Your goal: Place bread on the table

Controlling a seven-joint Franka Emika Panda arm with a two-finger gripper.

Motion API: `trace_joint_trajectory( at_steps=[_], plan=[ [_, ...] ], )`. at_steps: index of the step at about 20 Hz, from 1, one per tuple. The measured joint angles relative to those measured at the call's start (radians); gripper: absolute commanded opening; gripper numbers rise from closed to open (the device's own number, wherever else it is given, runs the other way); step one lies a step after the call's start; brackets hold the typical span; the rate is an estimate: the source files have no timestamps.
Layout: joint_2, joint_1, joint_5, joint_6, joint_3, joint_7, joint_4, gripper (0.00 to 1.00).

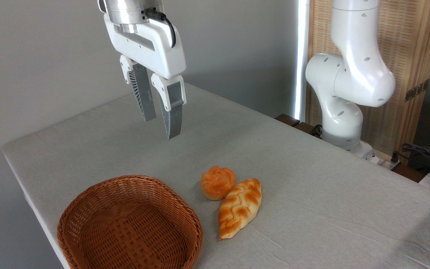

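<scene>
We see the bread [217,182], a small orange-golden knotted bun, lying on the table [312,179], whose grey cloth runs from corner to corner. Its lower right side touches a longer braided loaf [239,207], pale and golden, which lies slantwise toward the front edge. To their left stands a brown wicker basket [130,224], near the bun but apart from it. High above and well clear of the bread hangs the gripper [160,127], its ribbed grey fingers [173,119] pointing down with a wide gap between them, nothing held. The arm's white base [343,123] rises at the table's far right edge.
</scene>
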Motion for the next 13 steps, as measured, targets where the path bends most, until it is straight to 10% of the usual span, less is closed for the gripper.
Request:
trace_joint_trajectory(
  at_steps=[13],
  plan=[
    [-0.005, -0.001, 0.0, 0.007, 0.005, -0.035, -0.006, 1.0]
  ],
)
